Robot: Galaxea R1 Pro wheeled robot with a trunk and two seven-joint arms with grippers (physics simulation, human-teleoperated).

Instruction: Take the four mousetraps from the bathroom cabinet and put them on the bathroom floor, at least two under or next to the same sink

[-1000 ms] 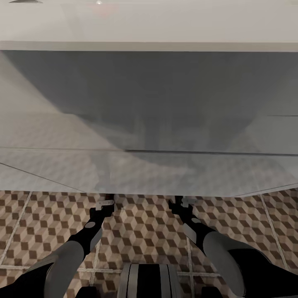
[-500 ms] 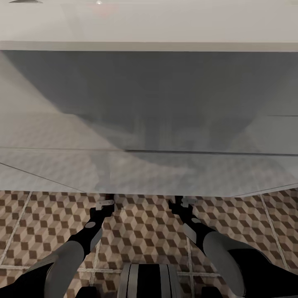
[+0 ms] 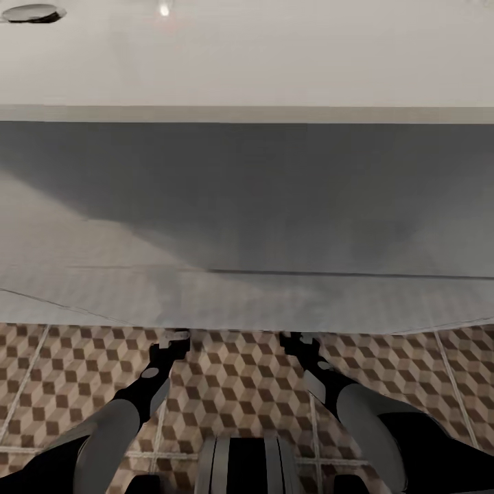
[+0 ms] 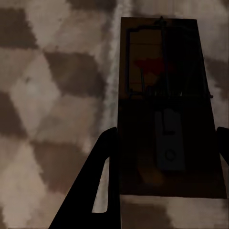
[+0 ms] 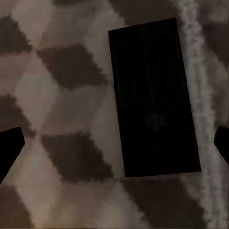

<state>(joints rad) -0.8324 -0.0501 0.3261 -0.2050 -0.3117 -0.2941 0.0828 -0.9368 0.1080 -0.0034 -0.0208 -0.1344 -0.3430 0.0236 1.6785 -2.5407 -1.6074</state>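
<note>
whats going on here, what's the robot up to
A two-armed robot reaches low under the white sink, over the patterned floor. The left pincer sits around a mousetrap. The right pincer is open above another mousetrap lying flat on the tiles, apart from its fingers.
</note>
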